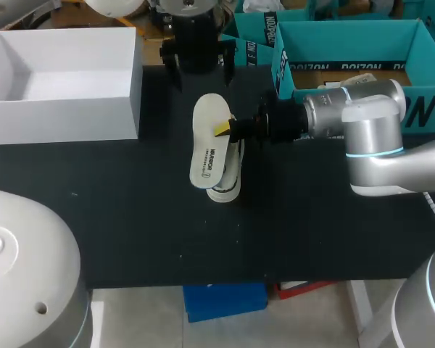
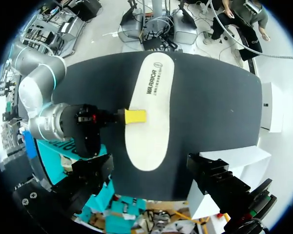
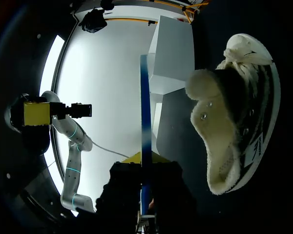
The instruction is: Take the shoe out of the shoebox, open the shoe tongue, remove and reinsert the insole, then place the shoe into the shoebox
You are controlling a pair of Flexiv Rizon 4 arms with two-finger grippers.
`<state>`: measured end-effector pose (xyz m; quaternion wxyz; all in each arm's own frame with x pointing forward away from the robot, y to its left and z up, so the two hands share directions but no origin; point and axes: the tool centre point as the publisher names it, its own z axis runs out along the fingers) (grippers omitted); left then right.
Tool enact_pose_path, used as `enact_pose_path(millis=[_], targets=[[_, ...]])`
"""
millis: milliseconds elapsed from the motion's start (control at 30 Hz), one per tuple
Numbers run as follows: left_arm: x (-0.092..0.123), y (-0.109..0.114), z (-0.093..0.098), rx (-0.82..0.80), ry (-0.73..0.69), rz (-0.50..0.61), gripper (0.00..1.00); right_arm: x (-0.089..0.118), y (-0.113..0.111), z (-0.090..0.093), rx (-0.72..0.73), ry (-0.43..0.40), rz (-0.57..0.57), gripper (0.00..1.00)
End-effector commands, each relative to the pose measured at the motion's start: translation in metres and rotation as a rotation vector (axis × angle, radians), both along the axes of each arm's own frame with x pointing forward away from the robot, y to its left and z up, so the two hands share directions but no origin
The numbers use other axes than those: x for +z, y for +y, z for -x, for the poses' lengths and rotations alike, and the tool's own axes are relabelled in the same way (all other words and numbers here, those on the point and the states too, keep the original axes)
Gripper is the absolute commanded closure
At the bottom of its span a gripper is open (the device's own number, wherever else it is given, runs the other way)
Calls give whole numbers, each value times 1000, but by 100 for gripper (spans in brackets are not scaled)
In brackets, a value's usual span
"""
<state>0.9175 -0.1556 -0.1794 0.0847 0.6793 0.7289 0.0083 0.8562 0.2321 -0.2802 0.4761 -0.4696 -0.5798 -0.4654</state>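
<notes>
Insole out, return leg ahead: the right pincer [image 1: 225, 129], reaching in from the desk's right side, is closed on the white insole [image 1: 209, 141] and grips it by one long edge at about mid-length, holding it above the black desk [image 1: 130, 217]; in the right wrist view the insole stands edge-on between the fingers as a thin blue line, a yellow tip pressed against it on each side. The shoe [image 1: 228, 185], a dark canvas sneaker with a white toe cap and pale lining, rests on the desk just beside and partly beneath the insole; its mouth gapes toward the right wrist camera and its laces look slack, which suggests the tongue has already been pulled open. The left pincer [image 1: 201, 72] hangs at the far side of the desk, beyond the insole, with its jaws wide apart and nothing between them. The white shoebox [image 1: 58, 119] sits open at the desk's far left corner, well apart from the shoe, and no footwear shows inside it. Judged from this layout, the shoe has been taken from the box and the insole removed; what is left is to feed the insole back through the shoe's mouth, seat it flat, and carry the shoe across to the box.
</notes>
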Motion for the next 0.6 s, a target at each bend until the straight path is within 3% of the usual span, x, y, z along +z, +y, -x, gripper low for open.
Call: enact_pose_path(millis=[33, 600], targets=[[-6, -1, -14, 9, 13, 0, 0, 0, 1, 0, -3, 0, 2, 100], [-7, 3, -48, 42, 25, -30, 0, 0, 1, 0, -3, 0, 2, 100]])
